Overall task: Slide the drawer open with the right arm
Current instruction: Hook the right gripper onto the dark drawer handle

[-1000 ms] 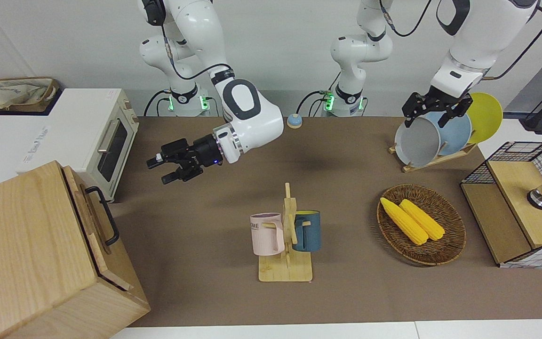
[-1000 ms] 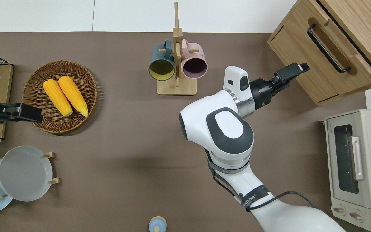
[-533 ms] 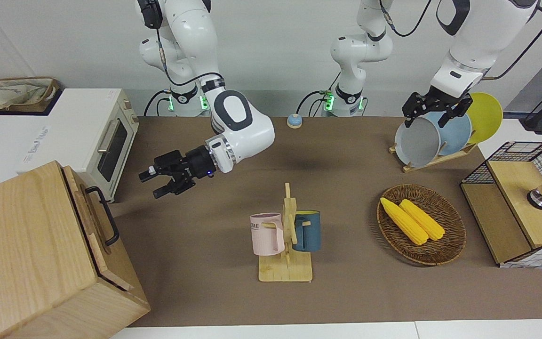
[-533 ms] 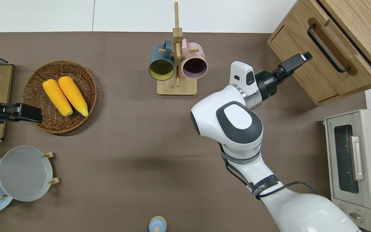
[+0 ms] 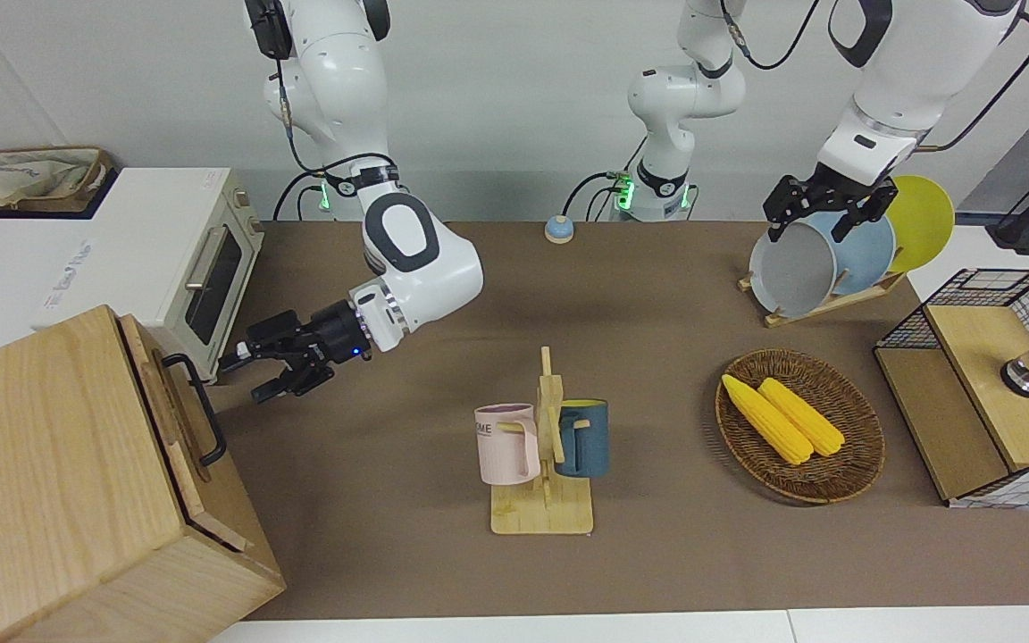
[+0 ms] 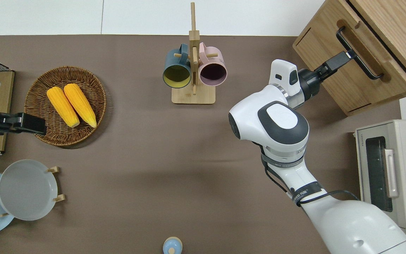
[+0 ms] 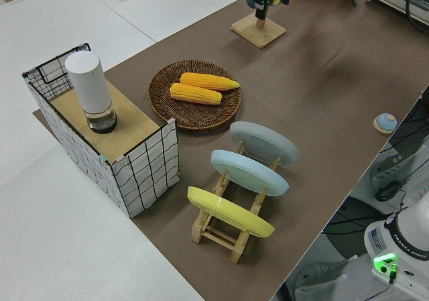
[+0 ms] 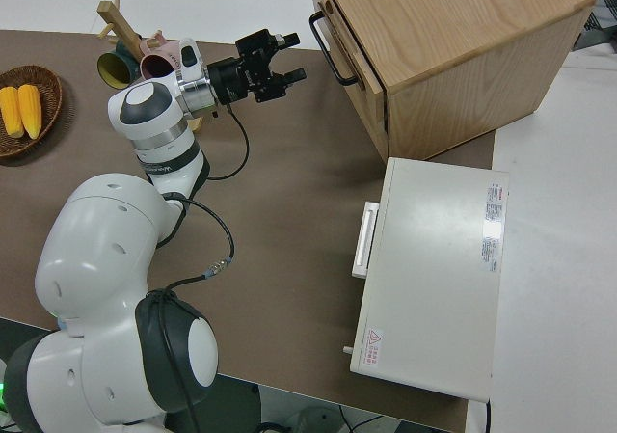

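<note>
The right gripper's fingers (image 5: 238, 357) stand spread apart and hold nothing; the right gripper (image 5: 251, 375) reaches toward the black loop handle (image 5: 196, 409), its tips close to it in the front and right side views, still apart; the drawer (image 6: 361, 60) is shut, in the big wooden box (image 5: 59, 482) at the right arm's end of the brown table (image 5: 407, 572), farther from the robots than the white toaster oven (image 5: 202, 268); a pale wall stands at the robots' back; the left arm is parked.
</note>
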`<action>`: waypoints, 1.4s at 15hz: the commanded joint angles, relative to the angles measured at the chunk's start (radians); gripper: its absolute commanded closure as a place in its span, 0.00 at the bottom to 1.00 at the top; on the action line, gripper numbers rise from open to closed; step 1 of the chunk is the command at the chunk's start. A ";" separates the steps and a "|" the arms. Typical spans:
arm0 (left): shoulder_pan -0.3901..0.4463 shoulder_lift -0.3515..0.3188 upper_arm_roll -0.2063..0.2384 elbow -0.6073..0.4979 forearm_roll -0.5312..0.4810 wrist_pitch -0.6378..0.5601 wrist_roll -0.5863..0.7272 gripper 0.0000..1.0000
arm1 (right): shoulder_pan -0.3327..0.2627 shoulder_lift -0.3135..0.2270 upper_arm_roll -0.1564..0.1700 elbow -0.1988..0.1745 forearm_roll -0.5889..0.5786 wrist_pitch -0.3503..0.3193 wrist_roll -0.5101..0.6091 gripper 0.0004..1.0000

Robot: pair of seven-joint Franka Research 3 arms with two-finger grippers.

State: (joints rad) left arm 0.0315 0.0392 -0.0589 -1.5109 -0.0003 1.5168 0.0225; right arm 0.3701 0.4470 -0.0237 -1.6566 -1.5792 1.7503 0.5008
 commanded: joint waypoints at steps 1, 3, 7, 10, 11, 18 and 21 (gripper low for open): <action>0.005 0.011 -0.007 0.024 0.017 -0.020 0.008 0.01 | -0.059 -0.007 0.007 -0.019 -0.062 0.083 0.031 0.02; 0.005 0.011 -0.007 0.026 0.017 -0.020 0.010 0.01 | -0.071 -0.007 0.007 -0.017 -0.084 0.098 0.031 0.02; 0.005 0.011 -0.007 0.026 0.017 -0.020 0.010 0.01 | -0.092 -0.005 0.007 -0.015 -0.105 0.119 0.030 0.02; 0.005 0.013 -0.007 0.024 0.017 -0.020 0.010 0.01 | -0.112 -0.002 0.007 -0.014 -0.125 0.156 0.031 0.03; 0.005 0.011 -0.007 0.024 0.017 -0.020 0.010 0.01 | -0.114 -0.001 0.007 -0.014 -0.133 0.156 0.031 0.06; 0.005 0.011 -0.007 0.024 0.017 -0.020 0.010 0.01 | -0.106 0.015 0.007 -0.012 -0.153 0.141 0.015 0.94; 0.005 0.011 -0.007 0.026 0.017 -0.020 0.010 0.01 | -0.106 0.013 0.007 -0.012 -0.154 0.136 0.007 1.00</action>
State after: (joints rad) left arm 0.0315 0.0392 -0.0589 -1.5109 -0.0003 1.5168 0.0225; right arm 0.2733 0.4624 -0.0213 -1.6600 -1.7051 1.8858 0.5038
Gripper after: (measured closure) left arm 0.004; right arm 0.802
